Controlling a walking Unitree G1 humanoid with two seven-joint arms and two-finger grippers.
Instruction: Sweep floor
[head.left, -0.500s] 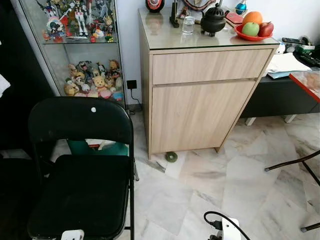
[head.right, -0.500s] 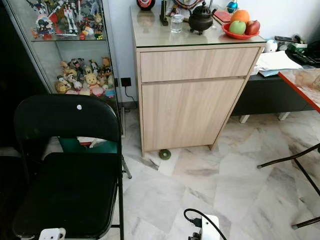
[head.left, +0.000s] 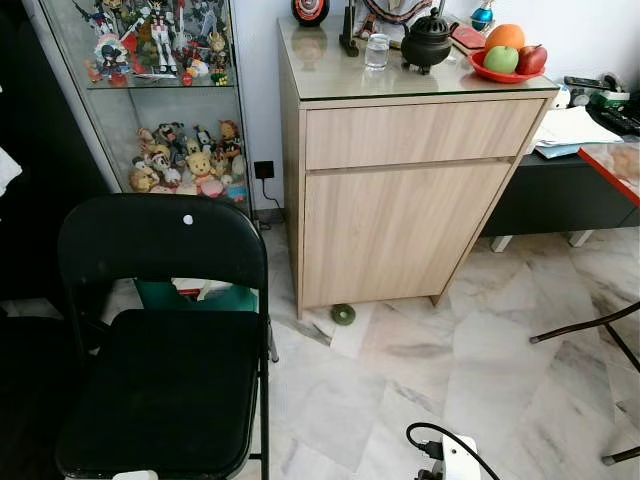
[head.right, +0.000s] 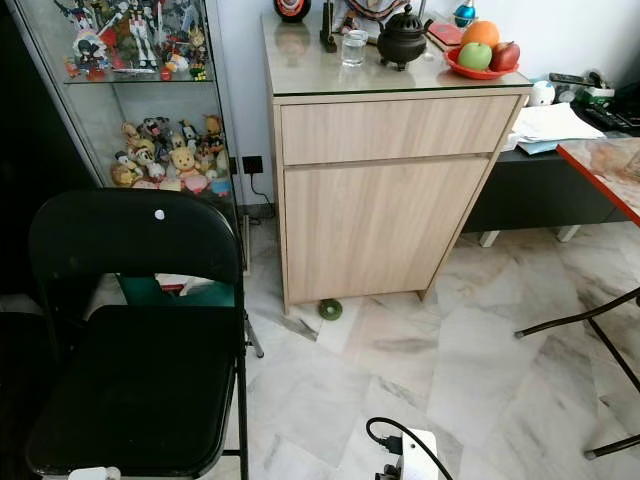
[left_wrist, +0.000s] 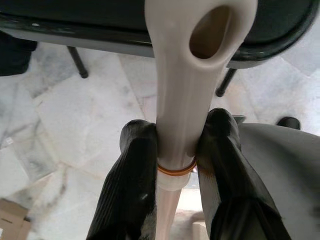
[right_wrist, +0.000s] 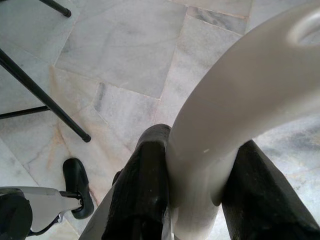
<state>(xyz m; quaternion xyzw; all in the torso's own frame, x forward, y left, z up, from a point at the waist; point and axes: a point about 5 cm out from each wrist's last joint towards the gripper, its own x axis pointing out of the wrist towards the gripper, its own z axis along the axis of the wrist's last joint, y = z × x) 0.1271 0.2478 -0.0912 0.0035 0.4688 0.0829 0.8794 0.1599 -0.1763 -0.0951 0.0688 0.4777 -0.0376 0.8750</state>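
In the left wrist view my left gripper (left_wrist: 175, 137) is shut on a white plastic handle (left_wrist: 192, 75) with an oval hanging hole at its end and an orange ring lower down. That handle's end hangs just over the front edge of a black chair seat (left_wrist: 75, 15). In the right wrist view my right gripper (right_wrist: 200, 150) is shut on a second white handle (right_wrist: 240, 100), thick and curved, above the pale marble floor (right_wrist: 115, 45). The tip of the left handle (head.left: 135, 476) peeks in at the bottom edge of the eye views. Neither tool's head is in view.
A black folding chair (head.left: 165, 330) stands close in front on the left. Behind it is a glass cabinet of figurines (head.left: 160, 90). A wooden cabinet (head.left: 400, 200) with fruit on top stands ahead, a small green disc (head.left: 343, 314) at its foot. Black table legs (head.left: 590, 325) reach in from the right.
The white tip at the bottom left of the eye views has sunk lower, almost out of the picture. Everything else stands as before.
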